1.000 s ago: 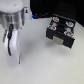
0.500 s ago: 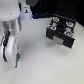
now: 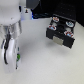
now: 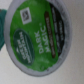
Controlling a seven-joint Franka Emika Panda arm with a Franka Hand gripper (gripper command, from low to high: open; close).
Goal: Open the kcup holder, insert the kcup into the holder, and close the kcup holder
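Observation:
The kcup holder is a black boxy unit at the exterior view's right. Its drawer is pulled out, and pods with dark and white tops sit in the slotted tray. My gripper hangs low over the table at the exterior view's left, far from the holder. The kcup nearly fills the wrist view, tilted, with its round green top toward the camera. In the exterior view it shows only as a green sliver at the gripper's side. The gripper seems shut on it, though the fingers are mostly hidden.
The white table spans the scene. A dark object with a blue light stands at the back behind the arm. A teal shape shows beside the cup in the wrist view.
The arm has sunk a little and shifted slightly in the exterior view. The kcup holder and its open drawer have not moved.

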